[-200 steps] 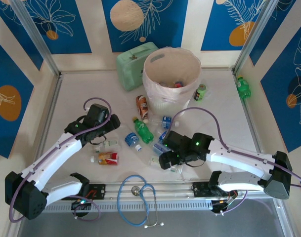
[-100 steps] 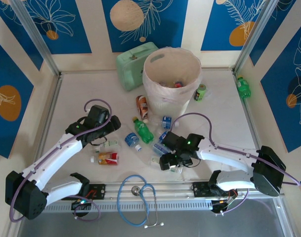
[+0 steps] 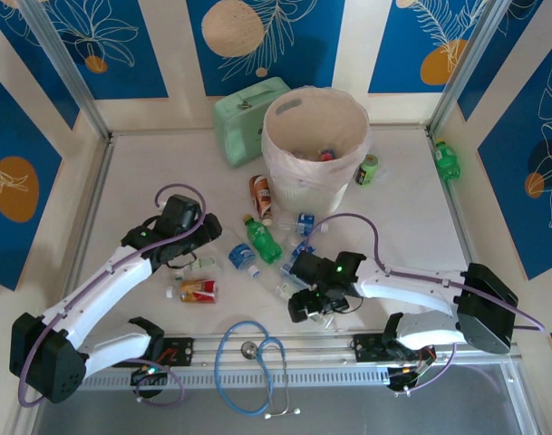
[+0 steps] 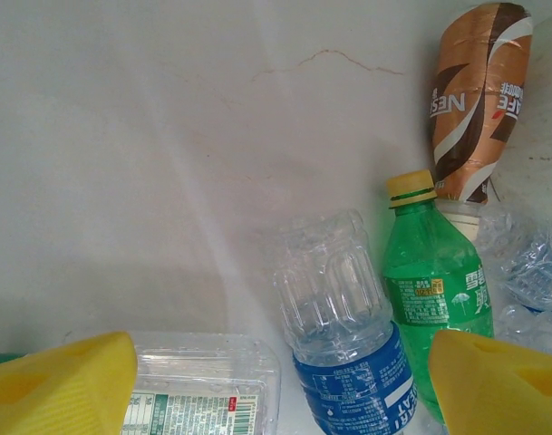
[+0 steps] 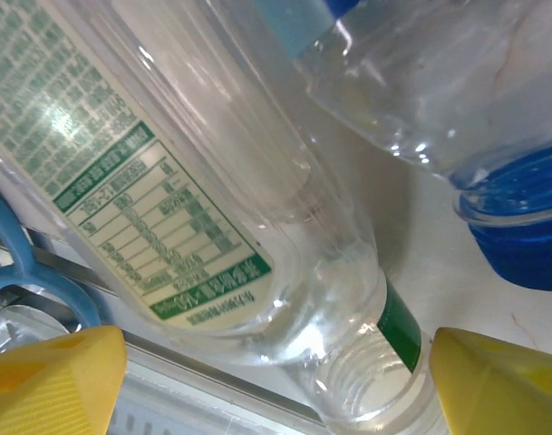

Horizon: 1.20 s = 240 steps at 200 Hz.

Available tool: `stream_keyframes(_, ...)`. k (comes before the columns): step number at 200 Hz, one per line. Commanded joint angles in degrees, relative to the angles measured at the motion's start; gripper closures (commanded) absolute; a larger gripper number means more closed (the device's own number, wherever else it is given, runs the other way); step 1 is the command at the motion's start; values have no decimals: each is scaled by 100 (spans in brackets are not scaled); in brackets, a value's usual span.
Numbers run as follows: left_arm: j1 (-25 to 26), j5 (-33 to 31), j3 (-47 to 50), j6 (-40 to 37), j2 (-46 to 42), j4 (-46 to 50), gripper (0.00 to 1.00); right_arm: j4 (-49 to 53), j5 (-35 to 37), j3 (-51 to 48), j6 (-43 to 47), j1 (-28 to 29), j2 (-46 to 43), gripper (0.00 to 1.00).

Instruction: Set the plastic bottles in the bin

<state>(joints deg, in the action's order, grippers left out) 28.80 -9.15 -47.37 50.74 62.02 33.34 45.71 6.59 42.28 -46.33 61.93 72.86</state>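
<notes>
Right hand (image 5: 276,385), open, straddles the clear bottle (image 5: 194,208): lower, centre on its body, close firmly, lift to the bin (image 3: 289,177). Left hand (image 4: 285,381) hangs open.

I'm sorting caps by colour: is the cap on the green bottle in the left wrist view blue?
No, the green bottle is topped by a yellow cap.

The right gripper (image 3: 312,306) sits low among clear bottles (image 3: 282,291), apparently open.
</notes>
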Motion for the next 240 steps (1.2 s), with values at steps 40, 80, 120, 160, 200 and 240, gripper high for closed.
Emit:
stream_keyframes(40,3,-15,57,59,-21,-52,16,245,176,618,-18,339,883,21)
stream_keyframes(80,-14,-8,105,101,-28,-82,16,461,449,1006,1,555,1365,27)
stream_keyframes(120,-30,27,158,138,-41,-109,17,657,761,1556,143,689,1856,21)
stream_keyframes(160,-67,-7,210,129,-145,-73,16,842,884,1997,313,691,2356,20)
stream_keyframes(200,-128,3,381,229,-243,-99,16,852,829,2166,451,685,2653,28)
stream_keyframes(240,-142,44,466,304,-255,-132,17,893,844,2421,648,686,2939,28)
